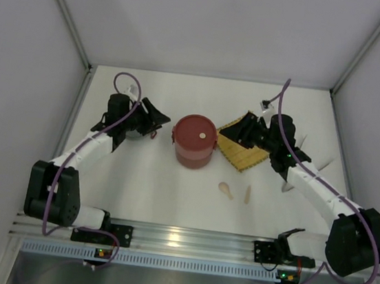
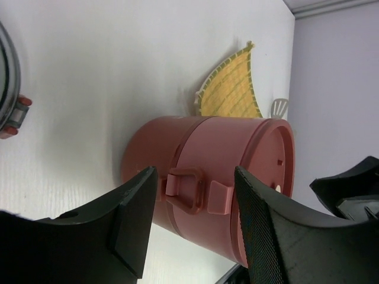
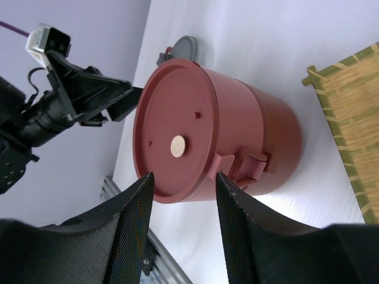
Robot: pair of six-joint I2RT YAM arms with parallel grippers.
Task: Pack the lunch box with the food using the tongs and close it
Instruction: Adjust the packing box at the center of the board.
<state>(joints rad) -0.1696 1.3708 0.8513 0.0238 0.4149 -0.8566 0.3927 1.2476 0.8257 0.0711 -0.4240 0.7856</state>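
1. Where the left tool (image 2: 195, 183) hangs at the lunch box's (image 1: 193, 141) left side, its jaws stand well apart. Nothing sits between them, and the black textured pads (image 2: 260, 231) are bare.
2. Right tool (image 3: 183, 177): jaws also parted, to a moderate gap, and empty. It hangs at the lunch box's right side, above the mat (image 1: 244, 152).
3. Both tools point inward at the lunch box from opposite sides. Neither touches it; the top view shows a strip of bare desk (image 1: 143, 185) between the left tool and the maroon wall.
4. Lunch box: round, maroon, upright near the middle of the desk, tiers stacked. The flat lid (image 3: 172, 118) is seated on top. A pale dot (image 1: 203, 137) shows on the lid.
5. A maroon clasp (image 2: 186, 189) lies folded against the side wall, across the seam between the tiers.
6. A grey round piece (image 3: 188, 47) with a small red handle (image 1: 154, 135) lies on the desk to the left of the lunch box. It is partly under the left tool and apart from the box. Cannot tell what it is.
7. Mat: yellow, woven, flat on the desk just to the right of the lunch box. A narrow strip of desk separates them in the right wrist view.
8. A beige spoon (image 1: 226, 189) and a beige stick (image 1: 247, 194) lie side by side, not touching. They are in front of the mat, toward the arm bases.
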